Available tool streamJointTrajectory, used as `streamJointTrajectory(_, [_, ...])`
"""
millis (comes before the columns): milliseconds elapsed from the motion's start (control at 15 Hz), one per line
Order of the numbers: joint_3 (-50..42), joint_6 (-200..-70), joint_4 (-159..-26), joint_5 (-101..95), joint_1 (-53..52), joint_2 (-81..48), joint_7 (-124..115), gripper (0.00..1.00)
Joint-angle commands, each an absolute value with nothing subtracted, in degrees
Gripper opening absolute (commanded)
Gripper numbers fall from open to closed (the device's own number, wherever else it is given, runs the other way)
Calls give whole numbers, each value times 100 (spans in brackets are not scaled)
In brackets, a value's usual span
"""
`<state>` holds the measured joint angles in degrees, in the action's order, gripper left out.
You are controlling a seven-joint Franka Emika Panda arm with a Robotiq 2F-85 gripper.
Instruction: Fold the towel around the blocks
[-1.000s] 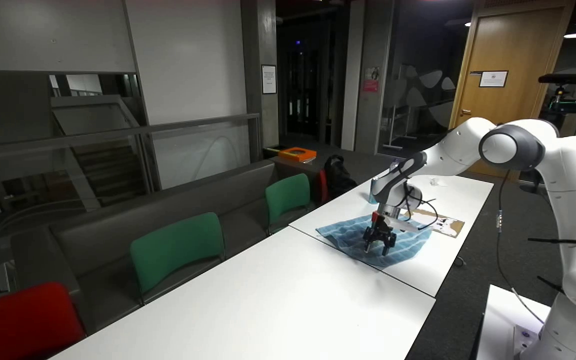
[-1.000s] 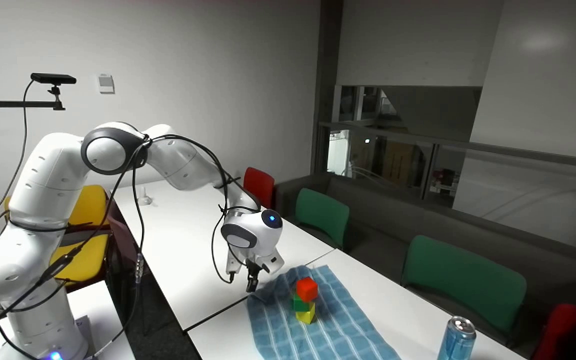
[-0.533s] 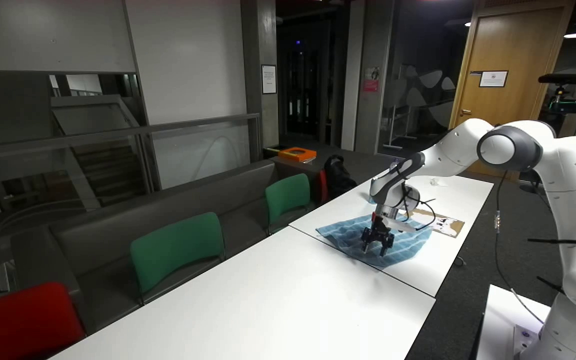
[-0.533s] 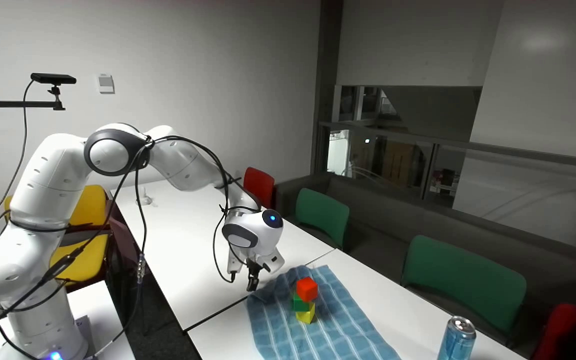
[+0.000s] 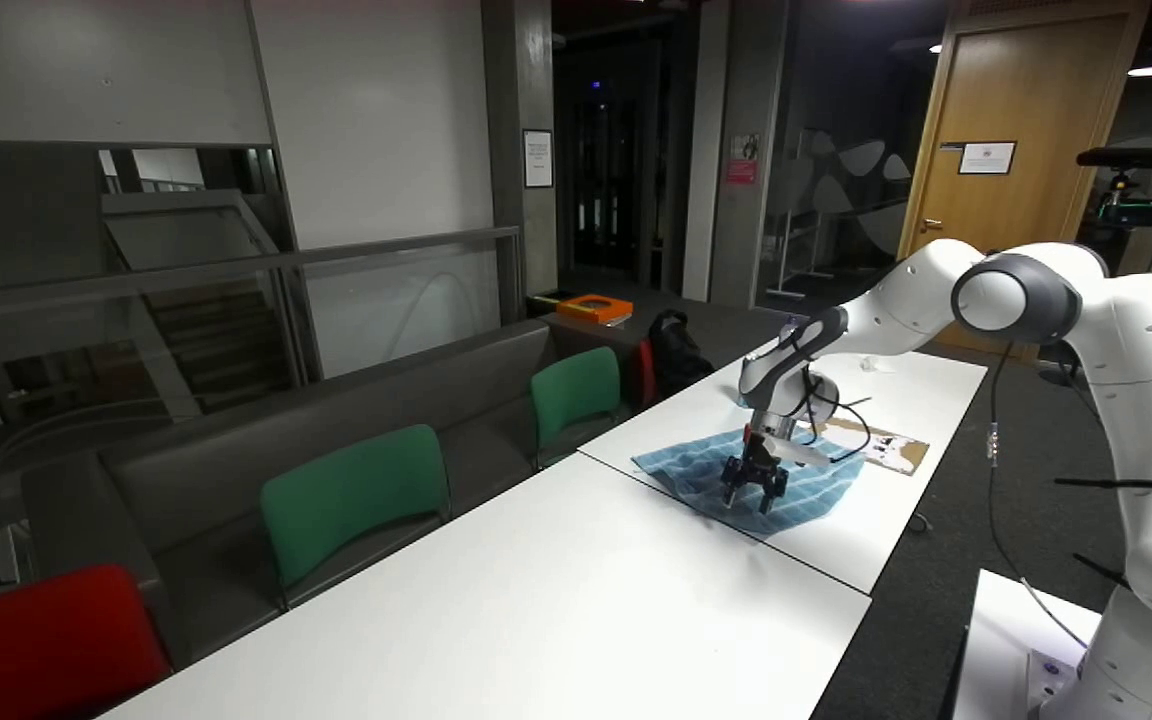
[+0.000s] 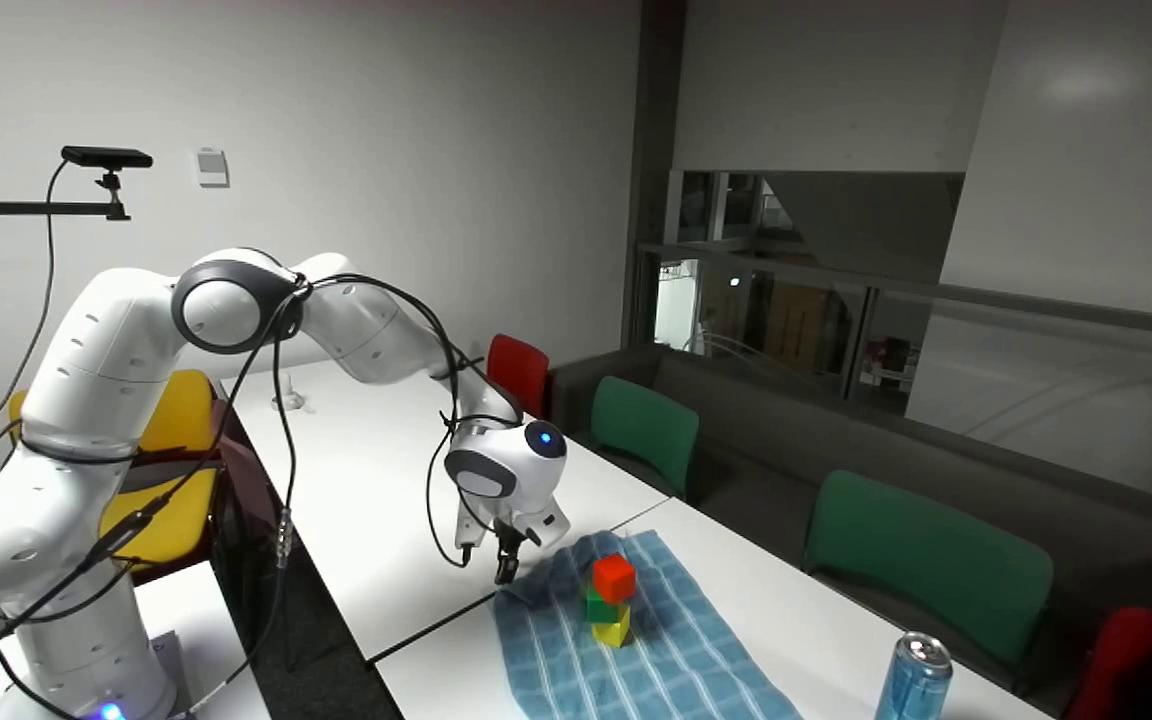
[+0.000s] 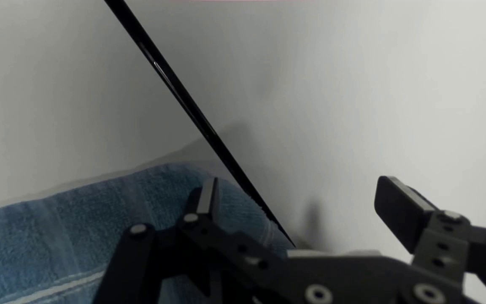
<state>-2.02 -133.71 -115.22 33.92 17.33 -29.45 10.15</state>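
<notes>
Three blocks [image 6: 610, 597], one towel [image 6: 681, 655] and one can [image 6: 915, 682] show.

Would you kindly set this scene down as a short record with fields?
To wrap: small red cube, small green cube, small yellow cube; clustered, exact stacking unclear
Wrapping: blue cloth towel with pale stripes, spread beneath the cubes on the white table
Progress: cubes not yet covered
Hardware: black two-fingered tool, open, near the towel's edge; contact unclear
Also present: light-blue metal can, upright, apart from the towel

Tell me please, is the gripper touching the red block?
Apart. An exterior view shows a clear gap between the gripper and the red block, with blue towel visible there.
</notes>
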Motion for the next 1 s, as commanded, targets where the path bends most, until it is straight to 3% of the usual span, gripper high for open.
streamJointTrajectory(0, [-183,-13640,-11455,3607,1777,-2987,993,100])
streamJointTrajectory(933, [-149,-13857,-11213,4452,2078,-3489,1223,100])
